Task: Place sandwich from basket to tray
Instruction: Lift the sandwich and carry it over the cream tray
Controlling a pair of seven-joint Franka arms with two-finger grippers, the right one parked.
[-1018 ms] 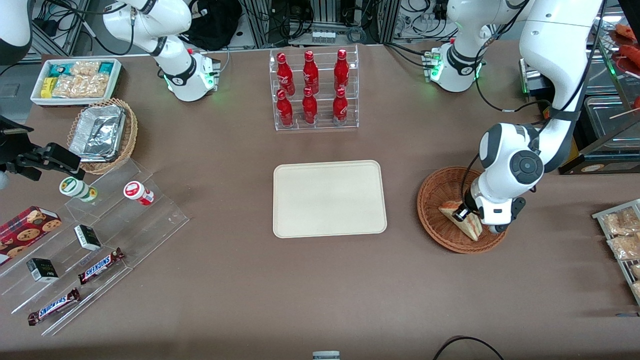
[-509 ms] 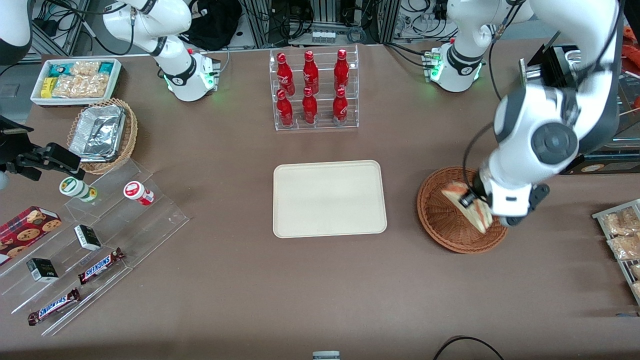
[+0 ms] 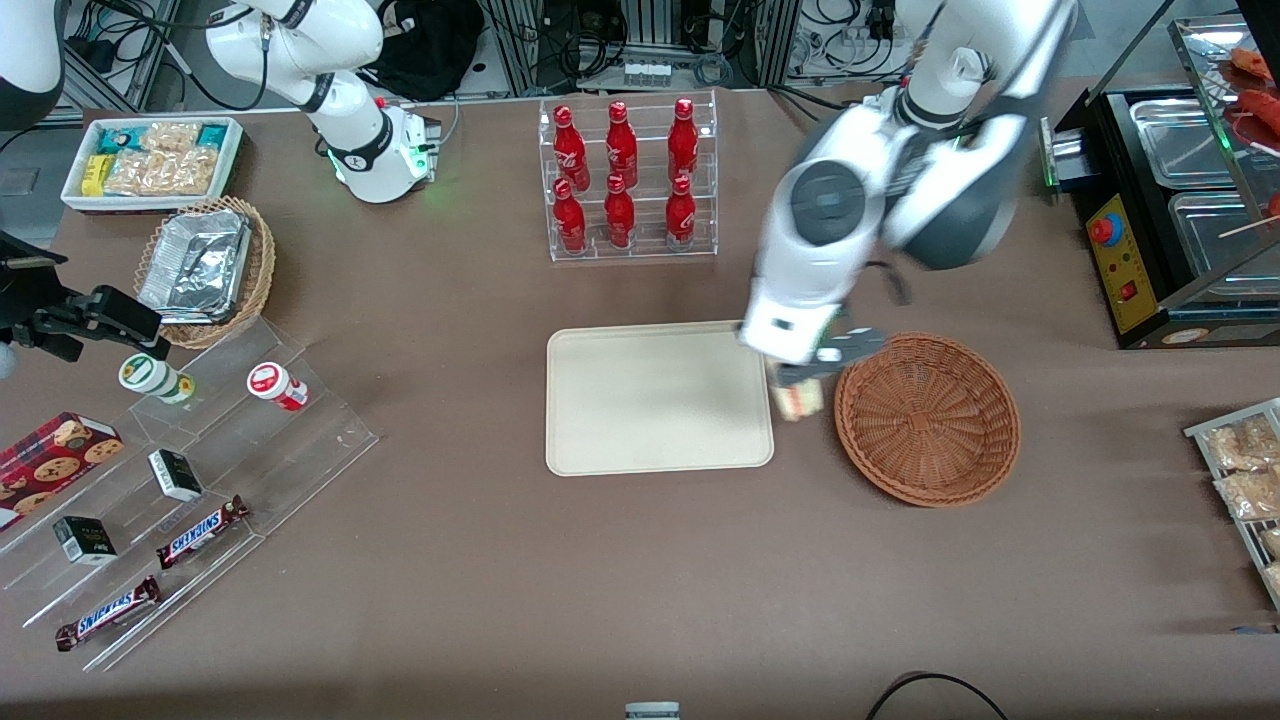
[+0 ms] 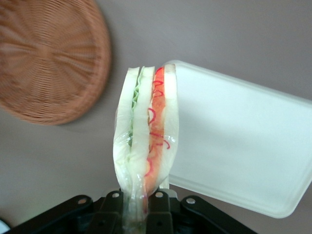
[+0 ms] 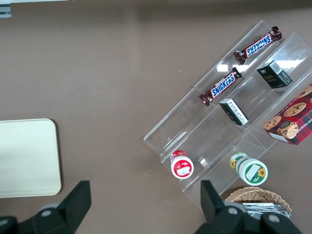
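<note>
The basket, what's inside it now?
Nothing: only bare wicker shows inside the basket. The sandwich hangs from the gripper over the gap between basket and tray. Its top is hidden by the gripper in the front view.

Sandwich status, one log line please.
phase: carry | hand: shut on sandwich, between basket and tray | basket: no sandwich | tray: bare, sandwich not yet placed

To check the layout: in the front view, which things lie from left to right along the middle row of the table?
Foil-lined basket → cream tray → sandwich held in the gripper → brown wicker basket.
</note>
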